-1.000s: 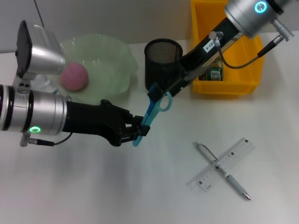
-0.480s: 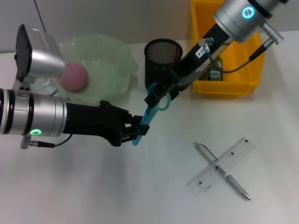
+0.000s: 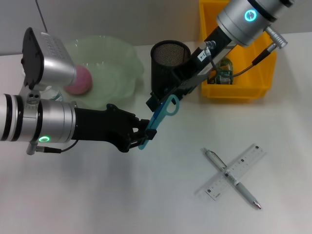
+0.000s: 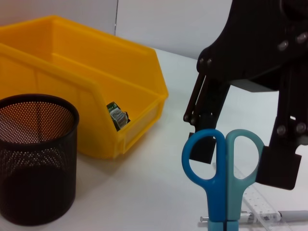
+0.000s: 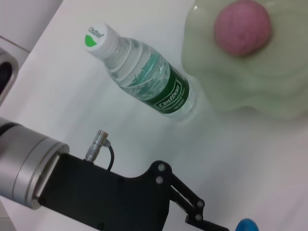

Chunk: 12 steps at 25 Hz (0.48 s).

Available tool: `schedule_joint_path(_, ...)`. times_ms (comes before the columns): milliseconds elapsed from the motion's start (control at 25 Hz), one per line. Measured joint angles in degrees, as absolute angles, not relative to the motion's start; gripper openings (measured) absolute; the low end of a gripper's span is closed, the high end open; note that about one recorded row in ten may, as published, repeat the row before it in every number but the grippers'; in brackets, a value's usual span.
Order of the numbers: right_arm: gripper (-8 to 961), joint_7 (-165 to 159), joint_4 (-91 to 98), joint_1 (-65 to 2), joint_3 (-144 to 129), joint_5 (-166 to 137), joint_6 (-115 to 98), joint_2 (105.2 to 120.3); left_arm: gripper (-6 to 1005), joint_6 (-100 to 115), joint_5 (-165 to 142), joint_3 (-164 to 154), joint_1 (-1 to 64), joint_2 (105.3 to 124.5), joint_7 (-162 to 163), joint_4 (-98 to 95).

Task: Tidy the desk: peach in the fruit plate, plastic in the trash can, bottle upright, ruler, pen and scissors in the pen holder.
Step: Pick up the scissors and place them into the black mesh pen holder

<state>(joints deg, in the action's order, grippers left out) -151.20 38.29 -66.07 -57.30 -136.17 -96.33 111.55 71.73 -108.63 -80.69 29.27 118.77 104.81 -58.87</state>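
Observation:
Blue scissors [image 3: 158, 119] hang tilted above the table, handles [image 4: 223, 154] up. My left gripper [image 3: 144, 135] is shut on the blade end. My right gripper [image 3: 157, 101] is open, with one finger [image 4: 278, 163] on each side of the handles. Just behind stands the black mesh pen holder [image 3: 169, 58]. The pink peach [image 3: 83, 80] lies in the green fruit plate [image 3: 119, 63]. A clear ruler [image 3: 236, 170] and a pen [image 3: 243, 191] lie crossed at the front right. The bottle [image 5: 144, 79] sits beside the plate; in the head view my left arm hides it.
The yellow trash can [image 3: 253, 85] stands behind and right of the pen holder, with a small wrapper [image 3: 223, 75] inside. The right arm reaches across in front of it. The left arm's wrist camera covers part of the plate.
My right gripper has slid left and closer along the scissors' handles and now straddles them. The left gripper has kept its hold, barely moving.

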Motion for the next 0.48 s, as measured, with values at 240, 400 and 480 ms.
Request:
schedule_joint_path(240,788,-151.8,38.3,-66.0,-57.3,-137.2,-95.3,111.56,206,71.1,-108.5,-81.0,29.2,118.77,104.5,-59.5)
schedule_joint_path(400,737,-152.0,38.3,-66.1,-57.3,-137.8,-94.8,111.62,205,70.3,-108.2,-81.1,29.1,118.79,104.5,-59.6)
schedule_joint_path(480,712,-152.0,38.3,-66.1,-57.3,-137.8,-94.5,111.67,205,70.1,-108.2,-81.1,29.2,118.8,104.5,-59.6)
